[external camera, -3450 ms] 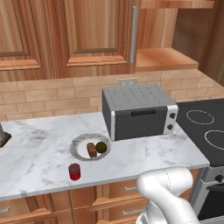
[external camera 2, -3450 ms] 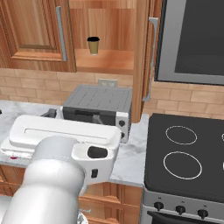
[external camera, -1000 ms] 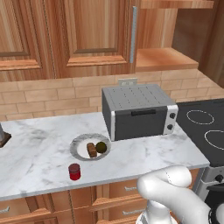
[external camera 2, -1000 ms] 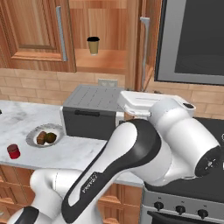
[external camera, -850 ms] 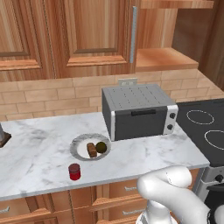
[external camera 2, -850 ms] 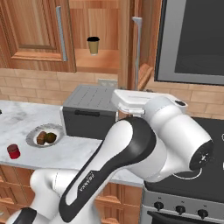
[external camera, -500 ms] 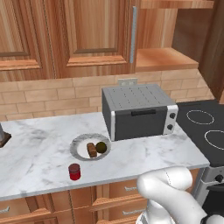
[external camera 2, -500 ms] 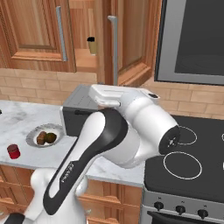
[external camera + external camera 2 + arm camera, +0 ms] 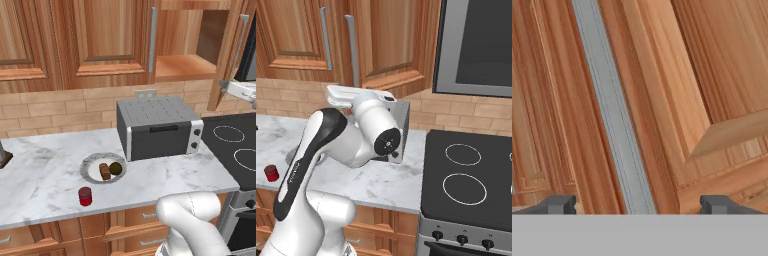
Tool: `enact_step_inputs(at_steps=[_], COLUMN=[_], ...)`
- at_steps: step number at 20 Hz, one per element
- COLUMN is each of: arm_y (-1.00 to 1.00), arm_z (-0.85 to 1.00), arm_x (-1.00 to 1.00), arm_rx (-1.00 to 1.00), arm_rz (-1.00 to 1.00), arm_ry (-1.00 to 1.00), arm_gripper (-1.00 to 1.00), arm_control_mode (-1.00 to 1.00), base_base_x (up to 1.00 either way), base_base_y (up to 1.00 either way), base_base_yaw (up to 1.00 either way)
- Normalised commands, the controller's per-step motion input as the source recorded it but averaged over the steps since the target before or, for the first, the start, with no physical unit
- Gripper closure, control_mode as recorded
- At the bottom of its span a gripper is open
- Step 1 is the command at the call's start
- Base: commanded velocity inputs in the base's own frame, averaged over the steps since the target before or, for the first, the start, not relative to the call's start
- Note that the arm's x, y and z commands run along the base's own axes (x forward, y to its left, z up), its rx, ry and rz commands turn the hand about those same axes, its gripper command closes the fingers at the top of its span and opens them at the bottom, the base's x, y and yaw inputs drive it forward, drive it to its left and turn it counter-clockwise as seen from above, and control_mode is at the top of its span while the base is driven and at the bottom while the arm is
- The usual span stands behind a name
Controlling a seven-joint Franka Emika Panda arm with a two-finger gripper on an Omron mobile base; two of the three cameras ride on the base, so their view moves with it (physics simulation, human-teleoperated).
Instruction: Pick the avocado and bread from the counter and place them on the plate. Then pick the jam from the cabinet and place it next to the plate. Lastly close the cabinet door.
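The closing of the cabinet door (image 9: 677,95) was judged under way; its handle (image 9: 614,125) lay between the spread, empty fingertips (image 9: 559,204), so further pushing was called for.

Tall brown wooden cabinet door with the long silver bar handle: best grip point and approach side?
Grip the long silver bar handle on the brown wooden panelled cabinet door, partway along its length. Come at the door's front face, with the open two-finger gripper straddling the bar, one finger on each side. The bar is slim, straight and narrower than the gap between the jaws, so they should close across it cleanly.
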Motion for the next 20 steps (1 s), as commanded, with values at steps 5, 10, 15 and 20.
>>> enact_step_inputs(at_steps=[5,10,15,20], arm_y=[0.56,0.51,0.48,0.47], arm_z=[-0.23,-0.19,-0.09,-0.04], arm_x=[1.00,1.00,1.00,1.00], arm_rx=[0.01,0.02,0.03,0.01], arm_rz=[-0.11,-0.13,-0.13,-0.13], arm_ry=[-0.07,-0.07,-0.03,-0.01], arm_gripper=[-1.00,-1.00,-1.00,-1.00], arm_control_mode=[-1.00,-1.00,-1.00,-1.00], base_base_x=[0.00,0.00,0.00,0.00], base_base_y=[0.00,0.00,0.00,0.00], base_base_yaw=[0.00,0.00,0.00,0.00])
